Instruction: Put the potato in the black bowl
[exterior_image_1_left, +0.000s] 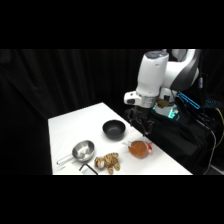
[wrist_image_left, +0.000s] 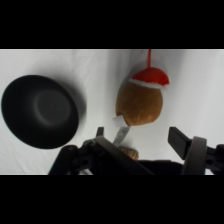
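End effector (exterior_image_1_left: 143, 129), fingers spread wide and empty, hovers just above the potato (wrist_image_left: 140, 103) beside the bowl (wrist_image_left: 41, 111) on the table (exterior_image_1_left: 75, 125).

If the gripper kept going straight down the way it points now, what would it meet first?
Most likely the rounded orange-brown potato: the gripper hangs open above it, fingers to either side. The matte black bowl sits off to the side, out of line. Depth is hard to judge.

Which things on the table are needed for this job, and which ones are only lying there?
Needed:
- potato
- black bowl
- pincer, open above the potato

Only lying there:
- shiny metal bowl with a handle
- tan-and-dark knobbly cluster
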